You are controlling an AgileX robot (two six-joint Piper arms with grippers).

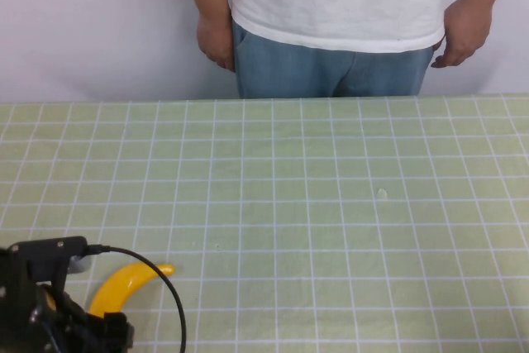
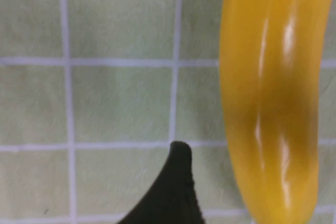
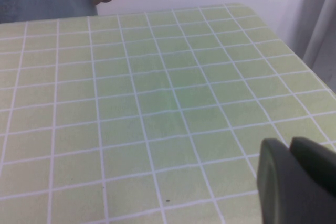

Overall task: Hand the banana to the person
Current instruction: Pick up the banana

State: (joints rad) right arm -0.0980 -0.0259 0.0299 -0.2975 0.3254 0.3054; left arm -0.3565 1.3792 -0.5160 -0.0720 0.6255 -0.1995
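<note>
One banana (image 1: 126, 283) lies flat on the desk (image 1: 331, 229), in the near left corner as the high view shows it, close to the robot's side and far from the far edge. It curves like an arc, with one end pointing toward the middle of the desk and the other end running under the dark body of the left arm. Its skin is glossy yellow-orange with bright streaks of reflected light.

The left pincer (image 1: 78, 320) hangs low over that near left corner, right above the near end of the banana. In the left wrist view the banana (image 2: 270, 103) fills one side of the picture, resting on the green gridded cover, and a single dark fingertip (image 2: 176, 182) shows just beside it, with a strip of bare desk between the two. The other finger is out of that view, but this pincer is spread wide; nothing shows it touching the fruit.

The right pincer (image 3: 299, 182) appears only in its own wrist view, as a dark grey rounded part over the desk's right side, near that edge. It is pressed together, with nothing in it.

The person (image 1: 339, 22) stands behind the far edge of the desk in a white shirt and blue jeans, arms hanging, both hands at the hips.
</note>
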